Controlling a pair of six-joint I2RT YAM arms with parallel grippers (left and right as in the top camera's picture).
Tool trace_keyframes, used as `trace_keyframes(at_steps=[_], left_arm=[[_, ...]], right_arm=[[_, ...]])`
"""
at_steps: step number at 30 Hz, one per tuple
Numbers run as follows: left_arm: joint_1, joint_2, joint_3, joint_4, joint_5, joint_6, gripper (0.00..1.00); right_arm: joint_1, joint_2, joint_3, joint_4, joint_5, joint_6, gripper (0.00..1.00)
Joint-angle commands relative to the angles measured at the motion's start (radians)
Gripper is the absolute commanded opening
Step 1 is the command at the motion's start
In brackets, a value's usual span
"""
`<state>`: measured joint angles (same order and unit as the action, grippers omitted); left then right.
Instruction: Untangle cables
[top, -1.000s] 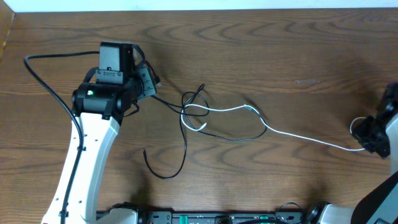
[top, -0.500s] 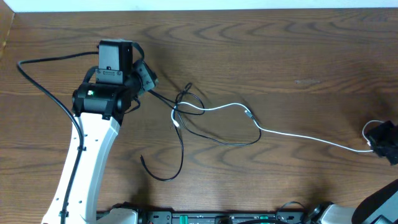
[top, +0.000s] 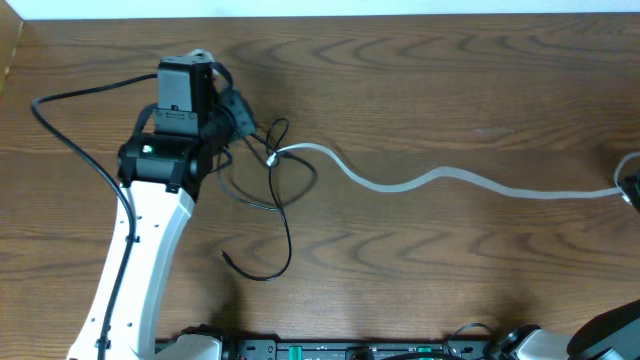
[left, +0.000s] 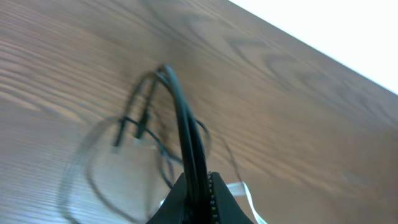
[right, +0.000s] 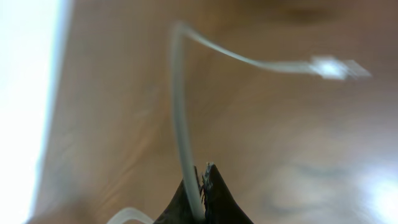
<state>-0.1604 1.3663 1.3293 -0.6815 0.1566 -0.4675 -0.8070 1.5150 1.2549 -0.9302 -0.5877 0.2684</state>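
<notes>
now | right gripper (right: 202, 179) shut tight on white cable (top: 455, 174), which has been dragged rightward and stretches out long | left gripper (left: 198, 186) pinches black cable (left: 185, 124), tangle pulled in beside it | white end nearly free, judging by the loops

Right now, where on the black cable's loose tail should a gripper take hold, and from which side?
On the black cable, likely the curved stretch near its free tip, from straight above: it lies alone there, clear of loops and white cable.
</notes>
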Motion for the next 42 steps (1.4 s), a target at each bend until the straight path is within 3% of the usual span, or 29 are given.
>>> trace_keyframes(at_steps=[1, 5, 12, 15, 24, 31, 39, 42], left_arm=[[-0.054, -0.005, 0.01, -0.013, 0.15, 0.03, 0.07], [-0.153, 0.002, 0.01, -0.045, 0.157, 0.111, 0.08], [-0.25, 0.023, 0.01, -0.12, 0.113, 0.209, 0.08], [-0.253, 0.026, 0.01, -0.158, 0.112, 0.254, 0.08], [-0.253, 0.026, 0.01, -0.2, 0.064, 0.275, 0.08], [-0.253, 0.025, 0.01, -0.201, 0.064, 0.275, 0.07], [-0.253, 0.025, 0.01, -0.219, 0.063, 0.275, 0.08], [-0.253, 0.025, 0.01, -0.225, 0.063, 0.276, 0.08]], right_arm=[[0.021, -0.003, 0.026, -0.005, -0.344, -0.153, 0.01], [0.088, -0.017, 0.026, -0.059, -0.364, -0.283, 0.01], [0.223, -0.018, 0.026, -0.163, -0.156, -0.36, 0.01], [0.33, -0.018, 0.026, -0.213, -0.031, -0.363, 0.01], [0.689, -0.016, 0.022, -0.215, 0.05, -0.4, 0.01], [0.961, 0.003, -0.037, -0.11, 0.212, -0.259, 0.07], [1.174, 0.09, -0.094, 0.006, 0.347, -0.087, 0.04], [1.221, 0.142, -0.095, 0.006, 0.43, -0.028, 0.15]])
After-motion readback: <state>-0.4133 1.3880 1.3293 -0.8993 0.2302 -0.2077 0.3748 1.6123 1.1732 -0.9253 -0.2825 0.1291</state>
